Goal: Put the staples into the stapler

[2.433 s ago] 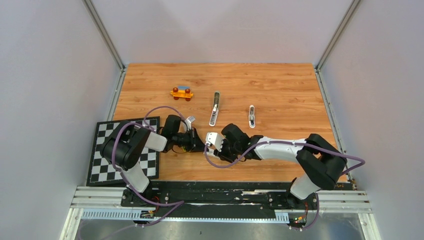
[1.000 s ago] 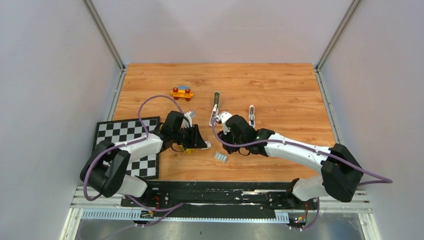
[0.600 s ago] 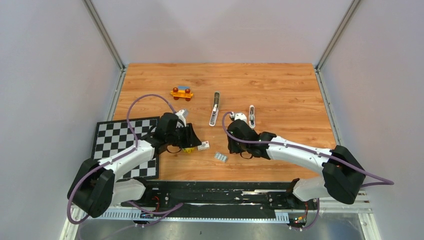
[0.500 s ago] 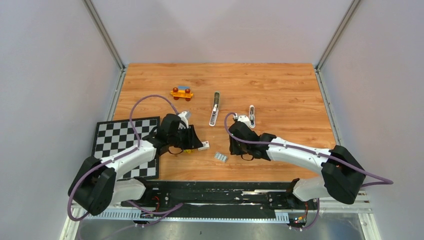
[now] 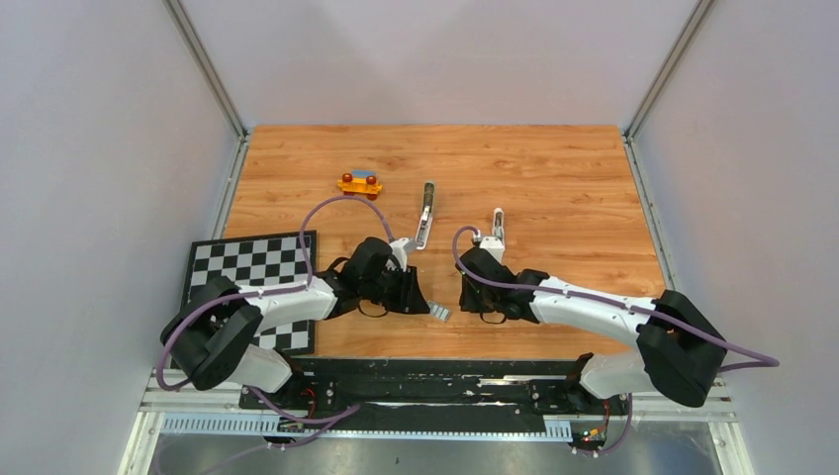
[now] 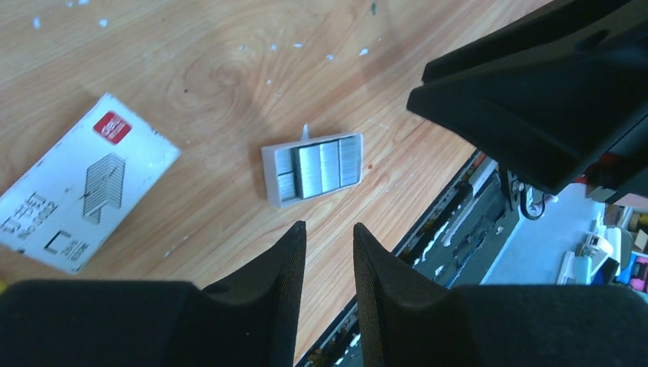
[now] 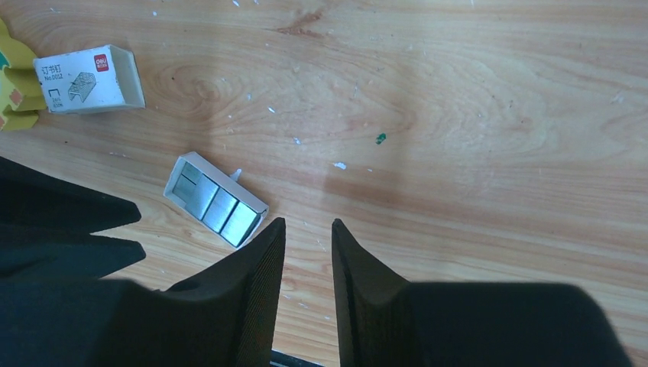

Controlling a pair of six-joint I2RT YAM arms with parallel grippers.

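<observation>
The staples (image 6: 319, 165) are silver-grey ridged blocks lying in a small open grey tray on the wood. They also show in the right wrist view (image 7: 216, 209) and the top view (image 5: 440, 314). My left gripper (image 6: 329, 227) hovers just short of the tray, slightly open and empty. My right gripper (image 7: 307, 222) is beside the tray's right end, slightly open and empty. The grippers face each other across the tray in the top view, left (image 5: 425, 304) and right (image 5: 466, 300). Two long narrow stapler pieces (image 5: 425, 213) (image 5: 498, 226) lie farther back.
A white staple box with red print (image 6: 76, 191) lies left of the tray, also in the right wrist view (image 7: 90, 76), next to a yellow toy (image 7: 15, 88). An orange toy car (image 5: 360, 184) sits at the back. A checkerboard (image 5: 228, 267) lies at the left.
My left gripper has moved right, away from the white box and up to the staple tray. My right gripper has shifted slightly away from the tray. The tray has not moved.
</observation>
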